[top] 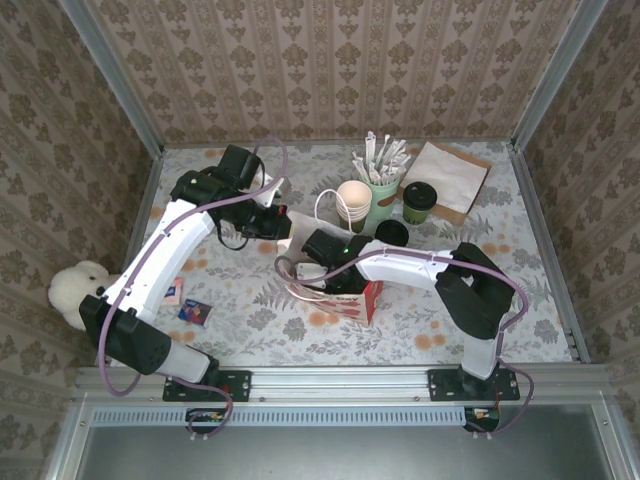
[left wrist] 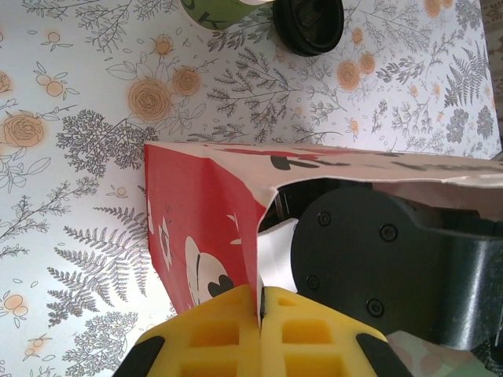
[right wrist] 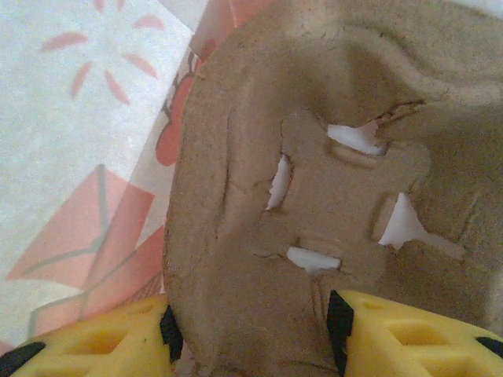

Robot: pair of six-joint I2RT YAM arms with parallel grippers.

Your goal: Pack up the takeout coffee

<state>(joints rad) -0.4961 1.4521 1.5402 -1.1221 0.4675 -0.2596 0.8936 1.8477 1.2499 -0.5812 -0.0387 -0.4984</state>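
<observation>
Bag point(left wrist: 196, 224), red: my left claw point(left wrist: 260, 302) was clenched on its rim. Carrier point(right wrist: 314, 141), brown pulp, lay inside it; my right claw point(right wrist: 251, 334) stood released, jaws spread over it.

No word, number or brand can be read anywhere. On the red gift bag point(left wrist: 196, 228) a black-and-white pattern is printed. Some print is carried by the small packets point(top: 196, 313) near the left edge of the table point(top: 250, 340), but it is too small to be made out.
</observation>
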